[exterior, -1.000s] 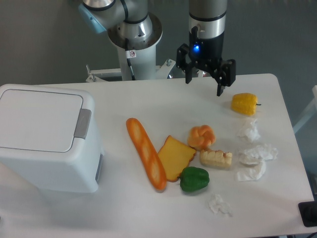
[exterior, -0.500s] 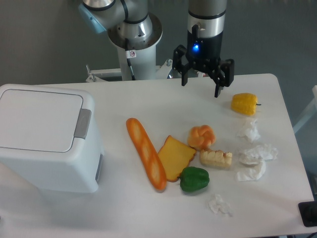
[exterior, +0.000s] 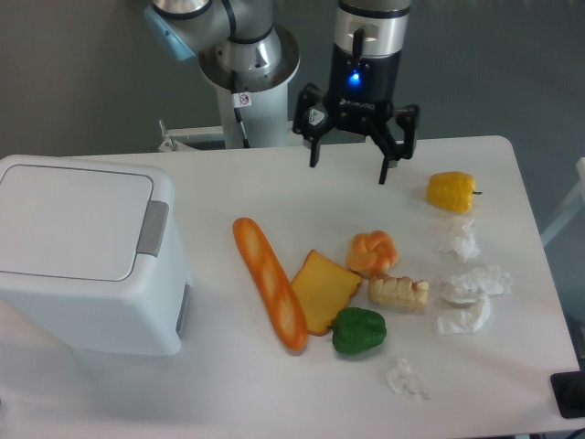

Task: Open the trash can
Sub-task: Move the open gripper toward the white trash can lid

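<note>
Camera view: trash can (exterior: 87,261) lid shut — gripper (exterior: 348,171) spread wide, well apart.

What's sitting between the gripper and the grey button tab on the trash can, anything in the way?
Nothing visible blocks it. The open gripper hangs over the table's far edge, and the table between it and the trash can with its grey tab is bare. The baguette and other food lie nearer the camera, off that line.

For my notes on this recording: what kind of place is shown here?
Probably a robot test bench, not a kitchen: an arm with an open two-finger hand above a white table, toy-like food such as an orange baguette, and a boxy white plastic trash can.
</note>
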You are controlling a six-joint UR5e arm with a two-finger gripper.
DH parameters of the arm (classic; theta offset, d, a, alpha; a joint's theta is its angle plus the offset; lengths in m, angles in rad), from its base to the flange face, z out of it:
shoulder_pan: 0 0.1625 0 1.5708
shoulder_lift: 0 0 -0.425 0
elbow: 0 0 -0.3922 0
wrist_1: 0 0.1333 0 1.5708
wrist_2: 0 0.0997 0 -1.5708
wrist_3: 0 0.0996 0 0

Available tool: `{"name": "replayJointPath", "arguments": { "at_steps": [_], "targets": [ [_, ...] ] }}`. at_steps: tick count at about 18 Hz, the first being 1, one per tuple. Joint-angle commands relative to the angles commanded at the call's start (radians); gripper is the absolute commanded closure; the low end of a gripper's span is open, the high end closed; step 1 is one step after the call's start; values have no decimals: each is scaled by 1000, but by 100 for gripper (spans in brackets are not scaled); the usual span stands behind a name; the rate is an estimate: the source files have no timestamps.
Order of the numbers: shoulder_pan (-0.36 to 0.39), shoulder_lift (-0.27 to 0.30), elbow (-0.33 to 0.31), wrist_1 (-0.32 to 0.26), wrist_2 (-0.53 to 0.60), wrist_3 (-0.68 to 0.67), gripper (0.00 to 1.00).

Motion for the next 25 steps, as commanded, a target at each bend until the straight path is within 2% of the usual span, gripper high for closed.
{"name": "replayJointPath", "arguments": {
  "at_steps": [3, 8, 12, 16, 25],
  "targets": [
    [-32, -44, 46, 8, -20, -152, 0],
    [-71, -75, 65, 43, -77, -299, 0],
    [-83, -81, 65, 51, -98, -333, 0],
    [-84, -86, 60, 52, -133, -444, 0],
    [-117, -94, 45, 51, -146, -519, 0]
  ]
}}
